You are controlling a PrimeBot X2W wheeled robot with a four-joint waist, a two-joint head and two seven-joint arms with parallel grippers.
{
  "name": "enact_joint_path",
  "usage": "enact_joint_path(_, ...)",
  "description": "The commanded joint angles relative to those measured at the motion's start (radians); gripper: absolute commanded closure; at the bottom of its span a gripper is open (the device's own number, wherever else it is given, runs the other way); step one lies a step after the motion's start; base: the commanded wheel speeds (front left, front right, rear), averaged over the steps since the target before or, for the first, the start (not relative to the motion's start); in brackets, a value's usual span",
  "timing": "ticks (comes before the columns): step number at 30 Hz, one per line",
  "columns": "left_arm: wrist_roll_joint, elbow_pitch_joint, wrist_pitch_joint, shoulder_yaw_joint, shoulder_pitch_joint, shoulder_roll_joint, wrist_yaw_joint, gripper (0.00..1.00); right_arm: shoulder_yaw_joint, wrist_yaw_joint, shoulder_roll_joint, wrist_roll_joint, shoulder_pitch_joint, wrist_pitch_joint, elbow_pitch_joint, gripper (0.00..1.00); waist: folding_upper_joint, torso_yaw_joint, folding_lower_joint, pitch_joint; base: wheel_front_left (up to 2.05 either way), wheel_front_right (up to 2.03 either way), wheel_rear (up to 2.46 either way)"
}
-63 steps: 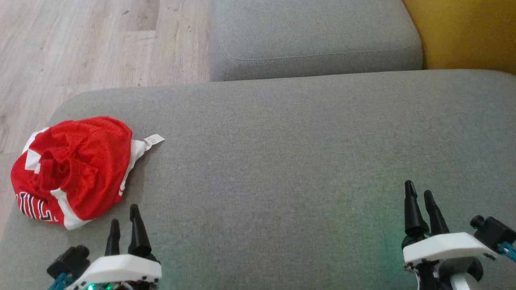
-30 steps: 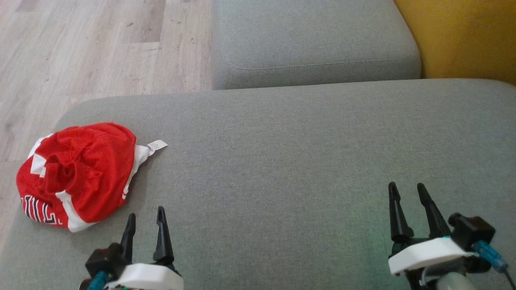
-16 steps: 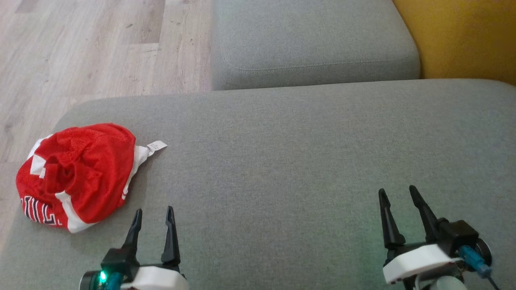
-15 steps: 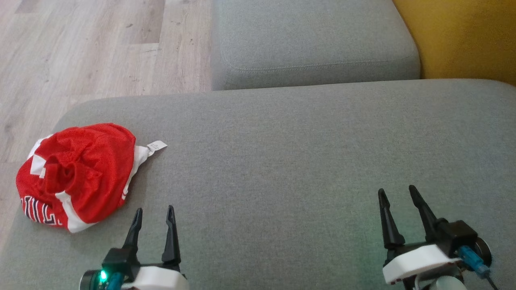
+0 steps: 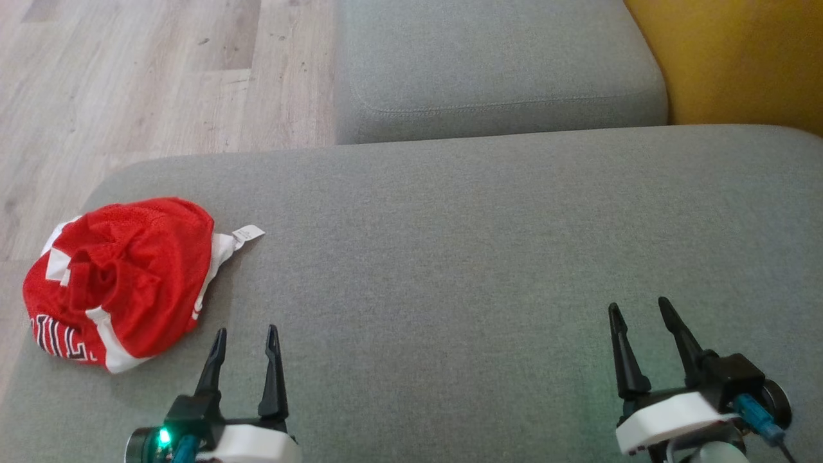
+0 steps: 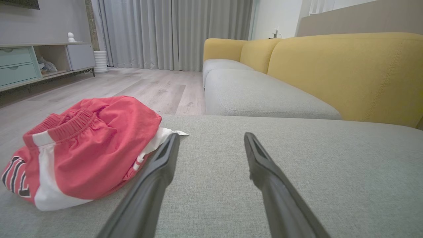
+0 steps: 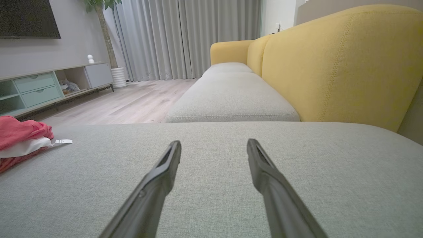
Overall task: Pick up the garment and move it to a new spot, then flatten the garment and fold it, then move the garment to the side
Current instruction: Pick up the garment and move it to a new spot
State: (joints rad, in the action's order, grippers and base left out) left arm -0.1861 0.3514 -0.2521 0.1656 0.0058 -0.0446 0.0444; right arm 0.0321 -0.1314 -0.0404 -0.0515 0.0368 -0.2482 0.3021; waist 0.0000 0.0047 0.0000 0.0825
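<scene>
Eyeing garment [image 5: 122, 276] at lower left: looks soft, light, best pinched at waistband [image 6: 71, 123]; left tool [image 5: 247, 330], right tool [image 5: 638, 304] both spread.

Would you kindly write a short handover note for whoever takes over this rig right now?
Left end effector: open, empty, low over the grey fabric sofa cushion, just right of the garment.
Right end effector: open, empty, over the cushion's right part, far from the garment.
Crumpled red mesh garment with white trim: bunched at the cushion's left end, its white label sticking out to the right.
Done: nothing yet; the garment is not grasped.
Left: pick it up, move it, flatten, fold, set aside.
</scene>
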Motion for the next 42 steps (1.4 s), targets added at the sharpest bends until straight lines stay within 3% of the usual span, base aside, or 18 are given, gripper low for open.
enact_joint_path(1, -0.005, -0.036, -0.010, -0.028, -0.050, -0.006, 0.008, 0.00, 0.021, 0.001, -0.010, 0.002, -0.025, -0.014, -0.027, 0.00, 0.0000, 0.001, 0.0000, -0.002, 0.00, 0.00, 0.00)
enact_joint_path(7, 0.000, -0.052, -0.010, -0.032, -0.066, -0.006, 0.034, 0.00, 0.010, 0.001, -0.010, 0.004, -0.023, -0.014, -0.027, 0.00, 0.0000, 0.056, 0.0000, -0.018, 0.00, 0.00, 0.00)
enact_joint_path(15, 0.038, -0.070, -0.010, -0.085, -0.091, -0.006, 0.037, 0.00, -0.015, 0.001, -0.010, 0.006, -0.035, -0.014, -0.035, 0.00, 0.0000, 0.249, 0.0000, -0.059, 0.00, 0.00, 0.00)
enact_joint_path(28, 0.046, -0.107, -0.010, -0.131, -0.083, -0.006, 0.037, 0.00, -0.098, 0.001, -0.010, 0.022, -0.067, -0.014, -0.033, 0.00, 0.0000, 0.492, 0.0000, -0.112, 0.00, 0.00, 0.00)
enact_joint_path(34, 0.042, -0.121, -0.010, -0.128, -0.131, -0.006, 0.031, 0.00, -0.121, 0.001, -0.010, 0.064, -0.086, -0.014, -0.044, 0.00, 0.0000, 0.523, 0.0000, -0.168, 0.00, 0.00, 0.00)
enact_joint_path(42, -0.003, -0.083, -0.010, -0.104, -0.359, -0.006, 0.001, 0.00, -0.128, 0.001, -0.030, 0.191, -0.169, -0.014, -0.087, 0.00, 0.0000, 0.461, 0.0000, -0.362, 0.00, 0.00, 0.00)
